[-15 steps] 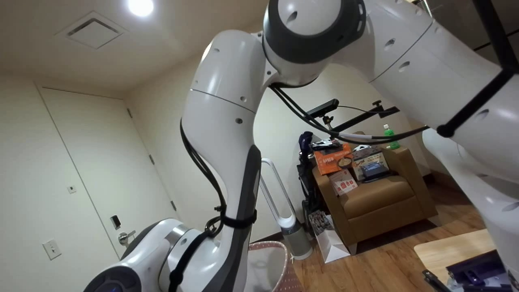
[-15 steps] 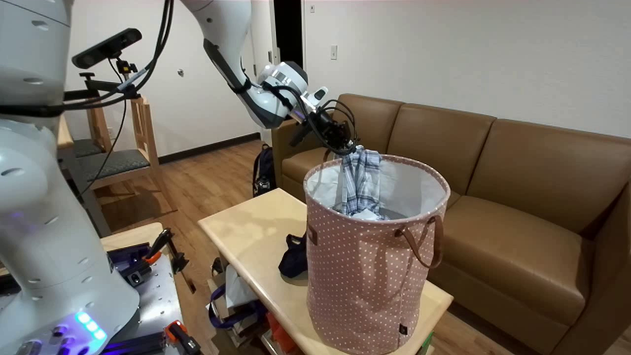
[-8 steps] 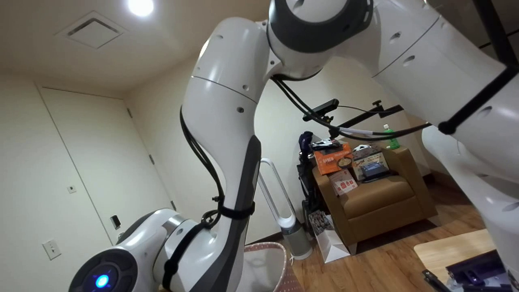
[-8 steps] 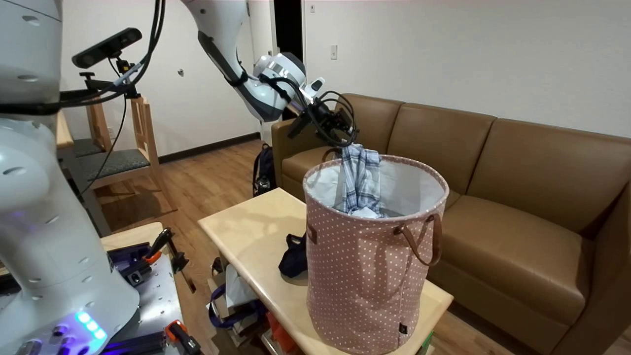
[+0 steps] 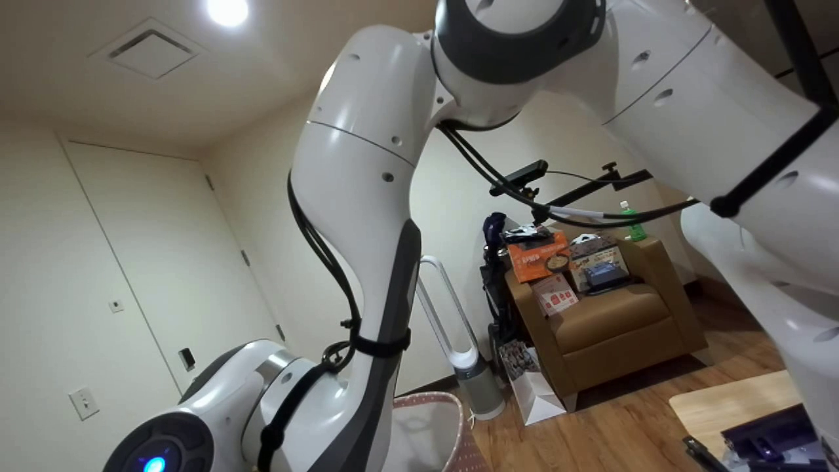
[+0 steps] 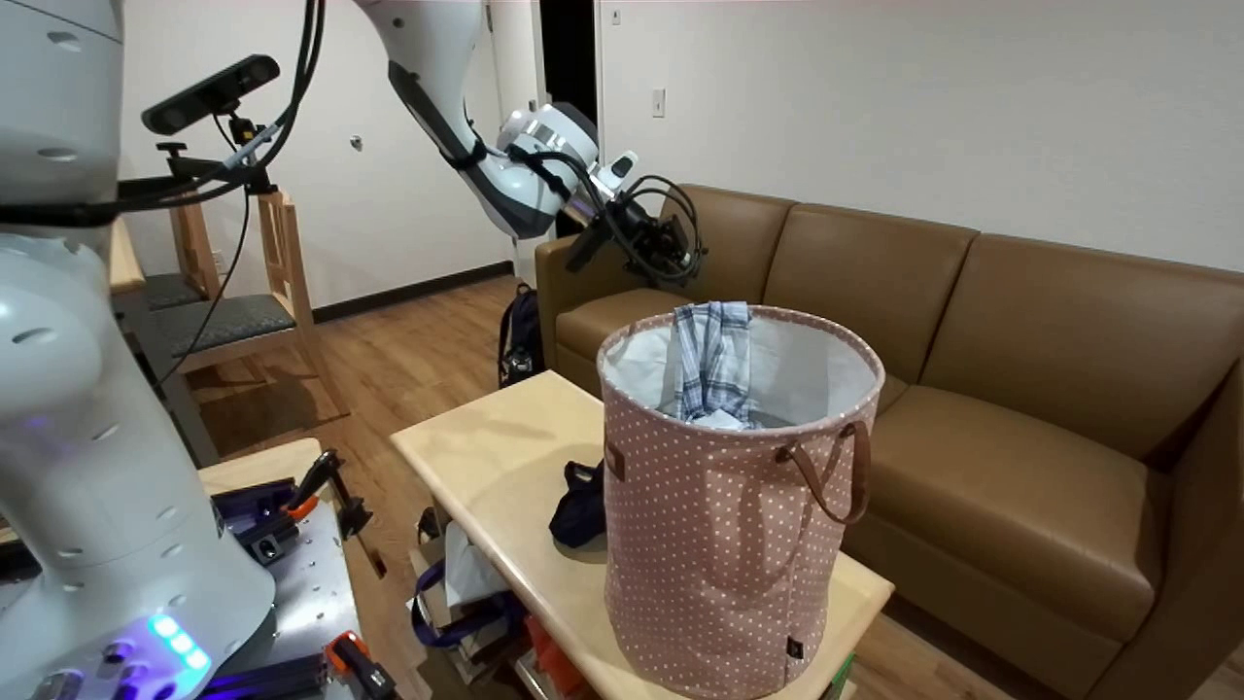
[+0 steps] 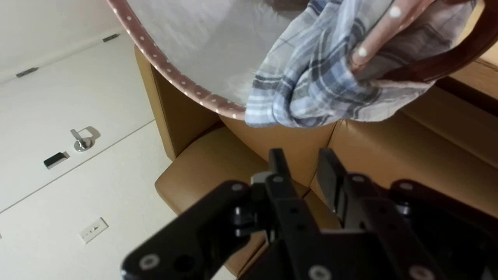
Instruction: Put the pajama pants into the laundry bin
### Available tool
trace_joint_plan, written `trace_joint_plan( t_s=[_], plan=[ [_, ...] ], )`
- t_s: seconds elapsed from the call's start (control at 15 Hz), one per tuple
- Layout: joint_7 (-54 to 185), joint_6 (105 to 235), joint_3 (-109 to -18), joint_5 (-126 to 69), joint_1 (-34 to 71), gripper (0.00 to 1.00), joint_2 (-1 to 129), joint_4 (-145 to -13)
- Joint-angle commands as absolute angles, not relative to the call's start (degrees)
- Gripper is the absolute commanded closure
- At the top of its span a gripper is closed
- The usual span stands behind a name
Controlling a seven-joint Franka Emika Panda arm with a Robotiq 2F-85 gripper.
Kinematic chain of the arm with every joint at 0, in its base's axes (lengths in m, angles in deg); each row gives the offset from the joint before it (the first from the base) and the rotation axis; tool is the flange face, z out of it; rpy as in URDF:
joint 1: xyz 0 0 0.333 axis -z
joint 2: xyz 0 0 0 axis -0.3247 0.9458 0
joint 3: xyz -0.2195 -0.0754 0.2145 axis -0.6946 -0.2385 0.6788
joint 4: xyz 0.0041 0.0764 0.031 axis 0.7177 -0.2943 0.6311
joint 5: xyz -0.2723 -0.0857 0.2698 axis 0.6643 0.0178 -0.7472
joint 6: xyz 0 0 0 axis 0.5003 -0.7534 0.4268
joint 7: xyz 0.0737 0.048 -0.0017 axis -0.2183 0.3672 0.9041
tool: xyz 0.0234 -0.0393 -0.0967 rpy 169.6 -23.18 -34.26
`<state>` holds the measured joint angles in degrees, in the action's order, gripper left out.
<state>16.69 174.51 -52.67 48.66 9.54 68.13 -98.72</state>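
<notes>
plaid pajama pants are draping over the rim of the polka-dot laundry bin, partly hanging inside | Robotiq gripper is hovering near, clear of the pants, jaws standing apart, brown sofa showing between its fingers | bin is standing on the wooden coffee table, a navy item lying just beside it

Pajama pants now loose from the pincer, a gap between.
</notes>
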Motion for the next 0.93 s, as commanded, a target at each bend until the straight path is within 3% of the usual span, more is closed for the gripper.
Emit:
trace_joint_plan(
  t_s=[0.0,0.4,0.87],
  plan=[
    [21.9,175.6,-51.7,47.7,9.2,0.42,69.1,-97.9],
    [33.2,173.4,-49.9,46.7,6.1,0.03,74.8,-93.1],
    [42.1,155.2,-52.4,46.8,3.0,0.00,81.0,-86.3]
  ],
)
